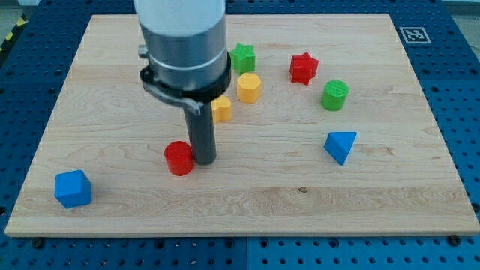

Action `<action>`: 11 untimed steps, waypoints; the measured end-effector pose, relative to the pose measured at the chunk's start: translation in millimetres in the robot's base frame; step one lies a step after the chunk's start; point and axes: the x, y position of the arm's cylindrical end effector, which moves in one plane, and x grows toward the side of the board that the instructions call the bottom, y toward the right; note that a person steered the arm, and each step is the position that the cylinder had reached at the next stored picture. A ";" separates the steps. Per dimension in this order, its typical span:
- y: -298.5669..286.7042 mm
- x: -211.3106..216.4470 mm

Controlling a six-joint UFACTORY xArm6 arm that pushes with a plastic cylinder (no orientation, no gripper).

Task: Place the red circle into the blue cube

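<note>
Wooden tabletop (420,187) over blue pegboard. No pincer on this arm, only a rod; its tip (204,162) touches the red circle (178,158) on the view's right, probably to shove it left toward the blue cube (73,188), well apart at bottom-left.
</note>
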 end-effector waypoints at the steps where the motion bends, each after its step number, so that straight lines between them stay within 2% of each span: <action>1: -12.0 19.2; 3: 1.2 12.7; 4: 1.6 -14.4; 6: -47.3 -11.8; 9: -110.5 13.5; 10: -67.3 -11.7; 11: -57.1 -63.7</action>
